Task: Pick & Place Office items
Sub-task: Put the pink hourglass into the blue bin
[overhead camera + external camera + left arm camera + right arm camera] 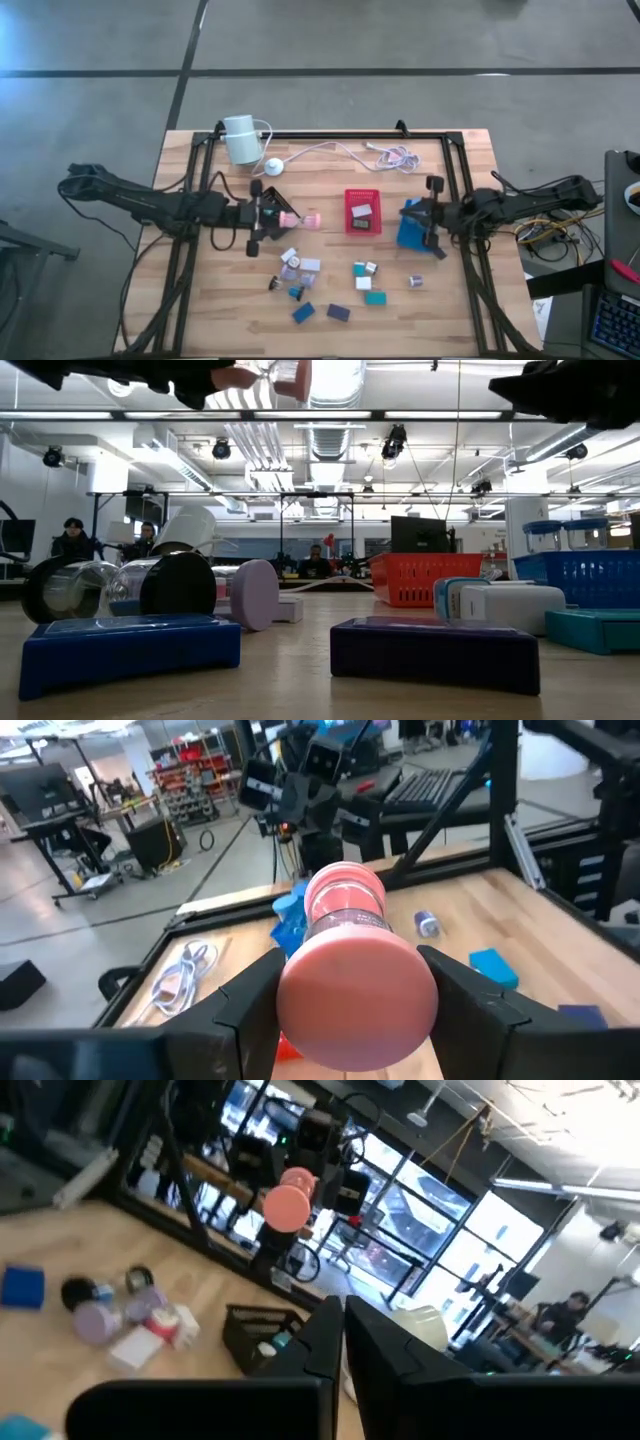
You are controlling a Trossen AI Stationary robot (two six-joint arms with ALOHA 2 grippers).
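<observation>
Pink short plastic cylinder [345,960] is clamped between the left gripper [272,217] fingers, held up off the wood table [200,310], long axis pointing straight out along the arm toward the small red square tray [363,211]. That tray sits just ahead of it, in line with the axis, already holding a couple of pieces. Looks like mid-carry; next move probably turns on getting the cylinder into the right gripper before release. Right gripper [433,228] waits beside the blue tray [411,226], fingers together, holding nothing. Left arm is the nearer one to the rest of the small blocks and cylinders [330,285], scattered on the near half of the table.
</observation>
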